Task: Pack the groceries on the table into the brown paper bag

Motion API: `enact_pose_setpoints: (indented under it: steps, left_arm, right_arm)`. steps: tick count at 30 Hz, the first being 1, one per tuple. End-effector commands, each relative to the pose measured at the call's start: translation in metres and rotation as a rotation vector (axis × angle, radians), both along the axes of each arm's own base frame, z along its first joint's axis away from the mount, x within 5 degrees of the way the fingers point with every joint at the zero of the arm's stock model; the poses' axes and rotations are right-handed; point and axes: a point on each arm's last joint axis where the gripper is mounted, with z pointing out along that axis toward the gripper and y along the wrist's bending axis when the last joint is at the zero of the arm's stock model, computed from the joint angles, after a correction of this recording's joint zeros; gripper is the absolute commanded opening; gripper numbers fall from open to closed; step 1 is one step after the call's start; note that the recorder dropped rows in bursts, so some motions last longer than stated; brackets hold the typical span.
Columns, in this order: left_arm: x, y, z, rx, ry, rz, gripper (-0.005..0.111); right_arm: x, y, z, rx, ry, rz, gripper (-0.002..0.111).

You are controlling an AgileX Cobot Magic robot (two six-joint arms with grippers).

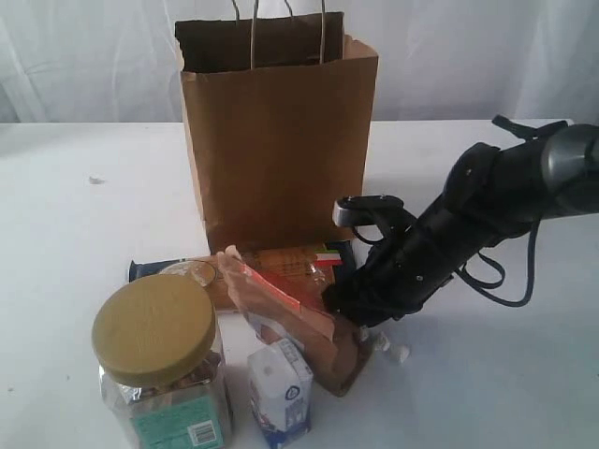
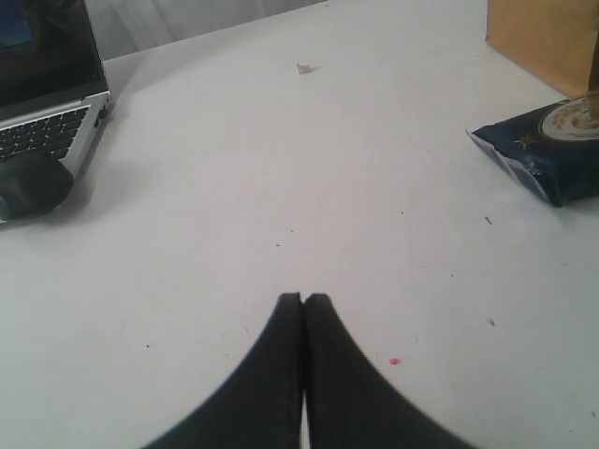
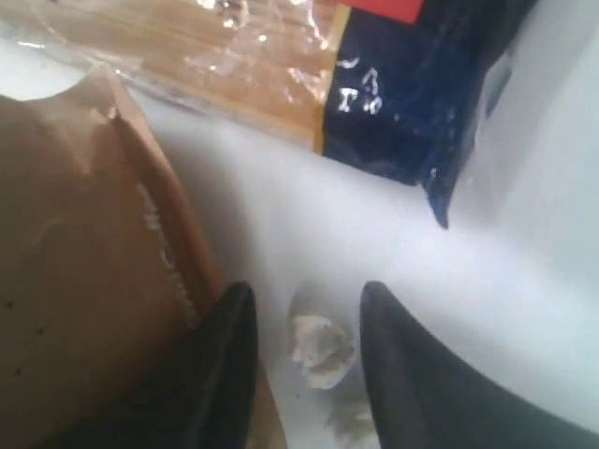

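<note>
The brown paper bag stands upright and open-topped at the back of the table. In front of it lies the flat spaghetti packet, whose blue end shows in the right wrist view. The brown orange-labelled pouch leans over it. A clear jar with an olive-yellow lid and a small white-blue carton stand at the front. My right gripper is open, low beside the pouch, one finger against it, with a white scrap between the fingers. My left gripper is shut and empty over bare table.
A laptop and a black mouse sit at the table's edge in the left wrist view. The packet's other blue end and a corner of the bag show there too. A white curtain hangs behind.
</note>
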Motion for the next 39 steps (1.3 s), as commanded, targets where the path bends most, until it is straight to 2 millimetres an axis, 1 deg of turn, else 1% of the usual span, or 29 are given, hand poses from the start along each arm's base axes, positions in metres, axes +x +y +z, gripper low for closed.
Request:
enact_pose_setpoints:
  steps: [1,5,8,13,18,21,24,27,30,33,35,37,39]
  left_arm:
    - [0.0,0.0,-0.001,-0.004,-0.003,0.003,0.0]
    - [0.0,0.0,-0.001,-0.004,-0.003,0.003,0.0]
    - [0.0,0.0,-0.001,-0.004,-0.003,0.003,0.0]
    - [0.0,0.0,-0.001,-0.004,-0.003,0.003,0.0]
    - [0.0,0.0,-0.001,-0.004,-0.003,0.003,0.0]
    - [0.0,0.0,-0.001,-0.004,-0.003,0.003,0.0]
    - [0.0,0.0,-0.001,-0.004,-0.003,0.003,0.0]
    - [0.0,0.0,-0.001,-0.004,-0.003,0.003,0.0]
    - [0.0,0.0,-0.001,-0.004,-0.003,0.003,0.0]
    - [0.0,0.0,-0.001,-0.004,-0.003,0.003,0.0]
    - [0.0,0.0,-0.001,-0.004,-0.003,0.003,0.0]
    - [0.0,0.0,-0.001,-0.004,-0.003,0.003,0.0]
    - [0.0,0.0,-0.001,-0.004,-0.003,0.003,0.0]
  right_arm:
    - [0.0,0.0,-0.002,-0.006,-0.004,0.016,0.025]
    - [0.0,-0.001,-0.003,-0.016,-0.008,0.027,0.009]
    - [0.0,-0.001,-0.003,-0.025,-0.011,0.034,0.001]
    - [0.003,-0.004,-0.001,-0.058,-0.025,0.049,0.0]
    - [0.007,-0.01,0.011,-0.13,-0.05,0.03,0.0]
    - [0.006,-0.013,0.024,-0.148,-0.094,0.022,0.0]
    - [0.004,-0.014,0.042,-0.133,-0.144,0.021,0.0]
    - [0.001,-0.016,0.064,-0.106,-0.211,0.009,0.0]
    - [-0.006,-0.019,0.092,-0.068,-0.289,-0.018,0.0]
    - [-0.018,-0.024,0.117,-0.039,-0.351,-0.023,0.0]
    - [-0.028,-0.028,0.129,-0.024,-0.384,-0.029,0.0]
    - [-0.04,-0.033,0.136,0.001,-0.39,-0.055,0.0]
    - [-0.056,-0.036,0.137,0.048,-0.374,-0.089,0.0]
